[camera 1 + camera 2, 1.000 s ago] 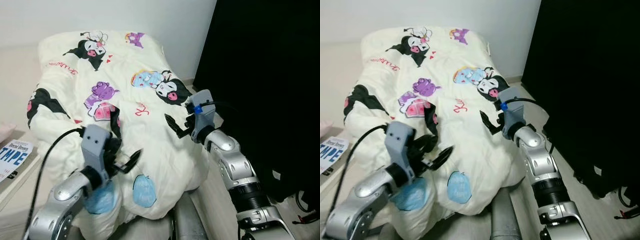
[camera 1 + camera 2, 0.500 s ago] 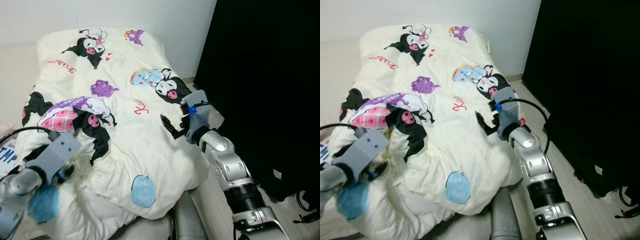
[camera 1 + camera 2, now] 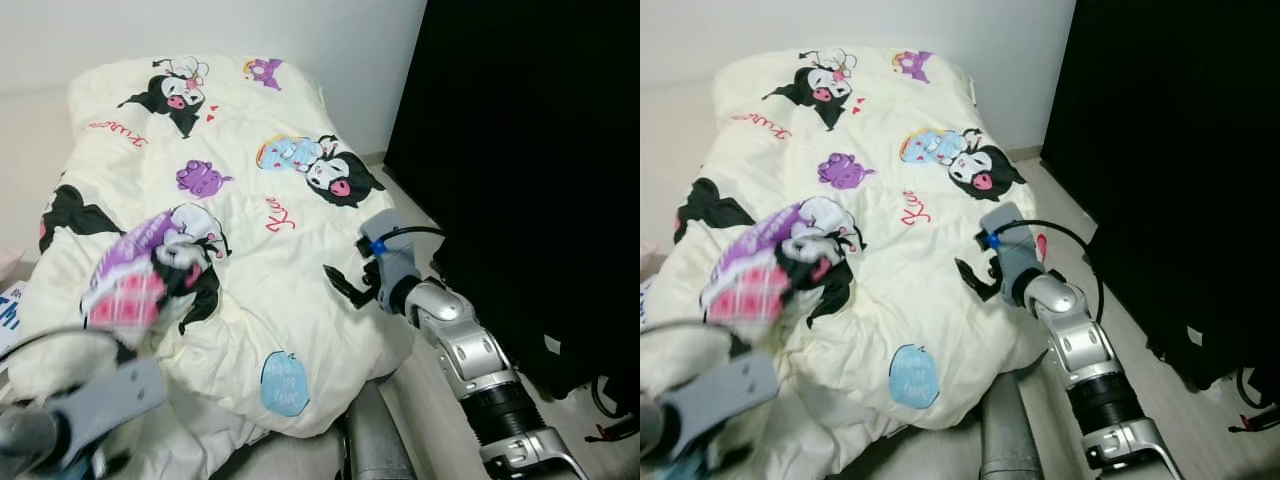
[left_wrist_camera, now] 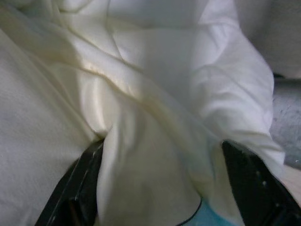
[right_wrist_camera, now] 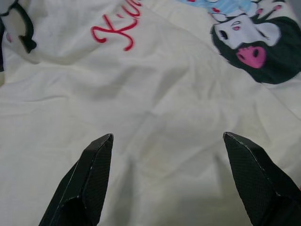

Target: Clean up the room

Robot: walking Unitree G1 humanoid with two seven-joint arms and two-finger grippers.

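Duvet [image 3: 250, 200], cream with cartoon prints in black, purple, pink and blue, spreads over the bed from the upper left of the frame down to the lower middle, and its near end is rumpled and bunched toward the lower left. The right gripper [image 3: 345, 285] hovers just right of the frame's centre, close over the duvet's right-hand side, with its two black fingers [image 5: 96, 174] spread wide and nothing between them; from its wrist camera the cream cloth lies flat beyond the tips, with red lettering [image 5: 115, 28] and a black-and-white character with a pink mouth [image 5: 254, 47] further along. The silver right arm [image 3: 470, 360] runs down to the lower right of the frame, a black cable looping at the wrist. The left gripper [image 4: 160, 188] sits low in the bottom left corner, blurred in the head views, where its grey wrist block [image 3: 105, 400] shows against the bunched cloth. In its own wrist view a thick fold of the duvet lies between its two fingers [image 4: 80, 188], which stand wide apart around the fold; whether they are pressing on it I cannot tell. A round blue print [image 3: 283, 383] marks the near edge of the duvet at the lower middle. A tall black wardrobe [image 3: 520, 150] takes up the right side of the frame, and a white wall [image 3: 200, 30] runs across the top behind the bed.
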